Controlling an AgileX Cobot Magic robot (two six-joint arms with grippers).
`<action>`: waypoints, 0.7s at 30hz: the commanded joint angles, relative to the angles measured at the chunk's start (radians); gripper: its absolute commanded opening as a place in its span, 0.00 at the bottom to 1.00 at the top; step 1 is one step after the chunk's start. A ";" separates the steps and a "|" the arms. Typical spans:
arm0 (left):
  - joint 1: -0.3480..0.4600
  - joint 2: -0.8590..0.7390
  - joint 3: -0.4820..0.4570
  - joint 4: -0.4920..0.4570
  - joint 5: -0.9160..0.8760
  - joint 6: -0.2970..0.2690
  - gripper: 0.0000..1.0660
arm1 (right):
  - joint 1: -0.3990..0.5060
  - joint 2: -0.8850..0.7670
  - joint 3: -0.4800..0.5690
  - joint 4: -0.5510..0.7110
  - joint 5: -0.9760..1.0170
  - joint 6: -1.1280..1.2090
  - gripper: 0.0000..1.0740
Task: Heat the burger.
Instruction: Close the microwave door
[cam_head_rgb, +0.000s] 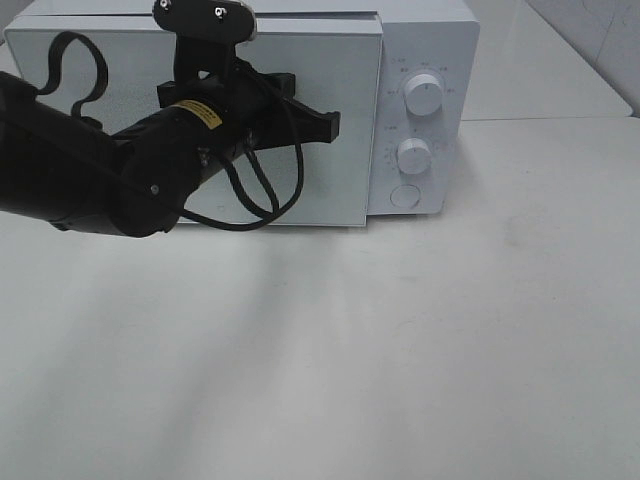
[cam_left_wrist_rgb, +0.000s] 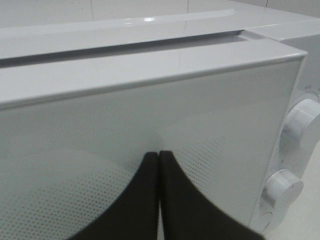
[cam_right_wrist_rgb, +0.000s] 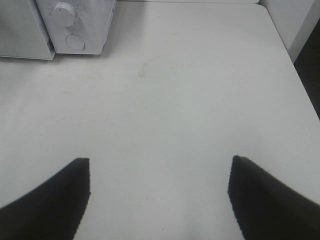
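While the left hand (cam_left_wrist_rgb: 159, 155) sits shut, empty, at the microwave door (cam_head_rgb: 340, 180), the right hand (cam_right_wrist_rgb: 160, 167) hangs open above the surface (cam_right_wrist_rgb: 165, 100).

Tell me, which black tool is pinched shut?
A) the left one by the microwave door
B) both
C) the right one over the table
A: the left tool is closed tight at the microwave door, while the right tool stands wide open above the table.

One microwave (cam_head_rgb: 320, 60), two knobs (cam_head_rgb: 423, 95) (cam_head_rgb: 413, 156), one button (cam_head_rgb: 405, 196), two end effectors (cam_left_wrist_rgb: 159, 156) (cam_right_wrist_rgb: 160, 161).
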 joint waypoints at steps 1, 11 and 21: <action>0.017 0.021 -0.046 -0.086 -0.015 0.009 0.00 | -0.007 -0.025 0.003 0.002 -0.003 0.006 0.71; 0.020 0.072 -0.157 -0.132 0.014 0.076 0.00 | -0.007 -0.025 0.003 0.002 -0.003 0.008 0.71; -0.001 0.065 -0.145 -0.109 0.093 0.076 0.00 | -0.007 -0.025 0.003 0.002 -0.003 0.009 0.71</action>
